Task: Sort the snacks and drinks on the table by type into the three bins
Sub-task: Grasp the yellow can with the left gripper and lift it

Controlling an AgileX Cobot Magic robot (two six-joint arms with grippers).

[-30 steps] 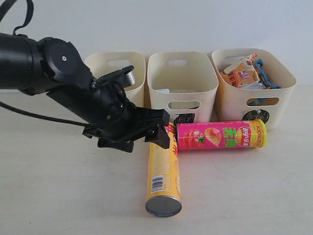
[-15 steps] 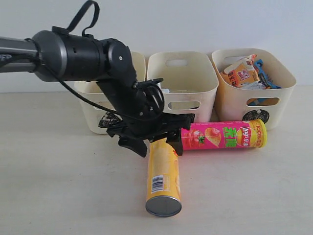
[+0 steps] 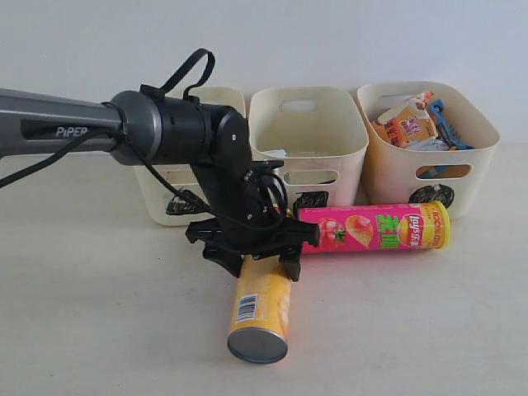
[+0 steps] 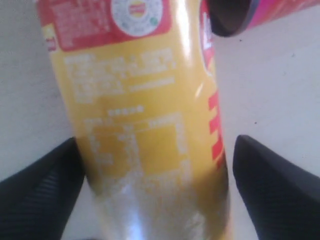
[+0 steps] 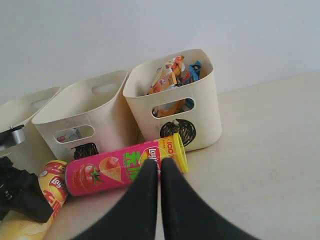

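1. Pale tabletop, white wall behind: yellow chip can (image 3: 262, 309) lies flat, top end by pink can (image 3: 375, 228).
2. Left gripper (image 3: 254, 256) wide open, straddling yellow can, no grip yet; right gripper (image 5: 160, 172) closed, empty.
3. Step: grasping can. Next, prob: close, lift, carry to left bin (image 3: 148, 206).

pale bench (image 3: 91, 330) is spanning the whole foreground, matte surface; plain white wall (image 3: 313, 37) is rising right behind it, meeting its back edge.

yellow can (image 3: 262, 305): glossy | middle bin (image 3: 268, 165): matt plastic | table (image 3: 412, 330): matt
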